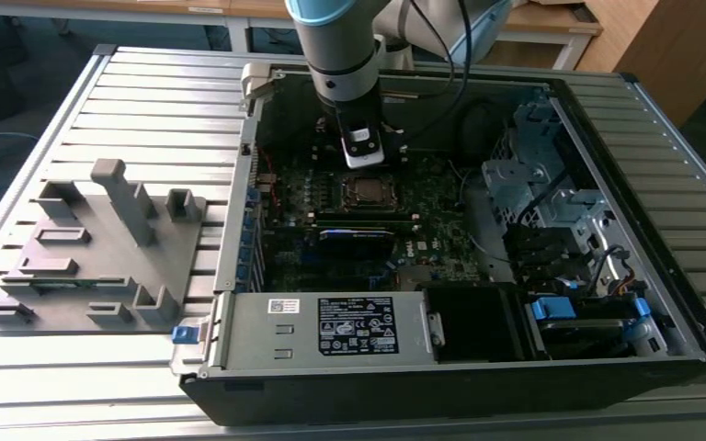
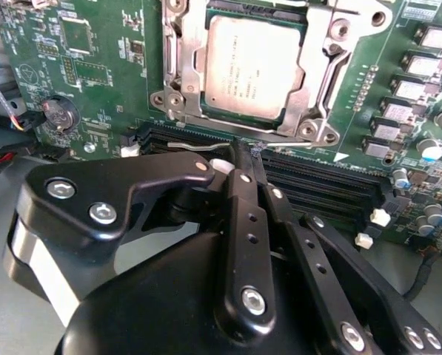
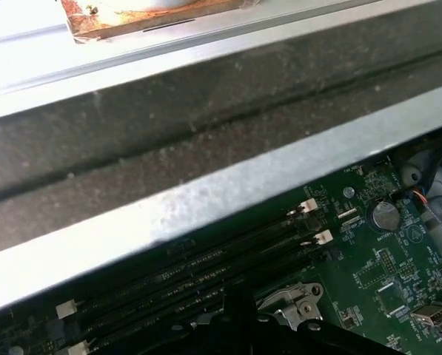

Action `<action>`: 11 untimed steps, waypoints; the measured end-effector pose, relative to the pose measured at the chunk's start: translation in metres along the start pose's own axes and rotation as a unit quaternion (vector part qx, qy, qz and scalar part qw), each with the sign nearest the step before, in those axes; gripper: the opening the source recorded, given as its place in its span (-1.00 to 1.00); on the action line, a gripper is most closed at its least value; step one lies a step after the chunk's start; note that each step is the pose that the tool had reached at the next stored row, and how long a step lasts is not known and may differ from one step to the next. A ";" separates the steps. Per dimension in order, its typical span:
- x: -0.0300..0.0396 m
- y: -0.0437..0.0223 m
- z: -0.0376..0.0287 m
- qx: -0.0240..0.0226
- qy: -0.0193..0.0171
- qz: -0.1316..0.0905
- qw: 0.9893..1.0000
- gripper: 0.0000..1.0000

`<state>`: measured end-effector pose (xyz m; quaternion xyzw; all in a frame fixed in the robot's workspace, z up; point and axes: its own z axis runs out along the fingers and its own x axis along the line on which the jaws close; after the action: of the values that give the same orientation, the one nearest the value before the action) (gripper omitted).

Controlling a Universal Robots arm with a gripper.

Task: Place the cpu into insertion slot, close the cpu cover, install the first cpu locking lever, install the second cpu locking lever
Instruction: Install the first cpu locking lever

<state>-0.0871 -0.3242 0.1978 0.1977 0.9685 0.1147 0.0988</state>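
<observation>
In the exterior view, a ridged grey metal bench [image 1: 144, 92] holds an open black computer case [image 1: 647, 184], with a grey plastic block [image 1: 96, 248] beside it. The arm [image 1: 341, 55] reaches down inside. In the second wrist view, the dull silver square cpu [image 2: 254, 66] sits in the insertion slot [image 2: 258, 15], with the shiny cpu cover [image 2: 318, 70] flat round it. The black end effector [image 2: 241, 151] is pressed together beside a thin wire lever [image 2: 180, 146]. In the first wrist view, long black memory slots [image 3: 206, 274] run along the case's silver wall [image 3: 206, 200].

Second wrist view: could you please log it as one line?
cpu: in insertion slot; cpu cover: closed; end effector: shut, beside slot
</observation>
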 end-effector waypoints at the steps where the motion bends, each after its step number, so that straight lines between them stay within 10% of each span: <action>1: 0.0000 0.0000 0.0001 0.000 0.000 0.000 1.000 -0.80; 11: 0.0005 -0.0008 0.0033 0.005 -0.008 -0.003 1.000 -0.80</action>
<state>-0.0870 -0.3242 0.1944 0.1962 0.9689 0.1077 0.1055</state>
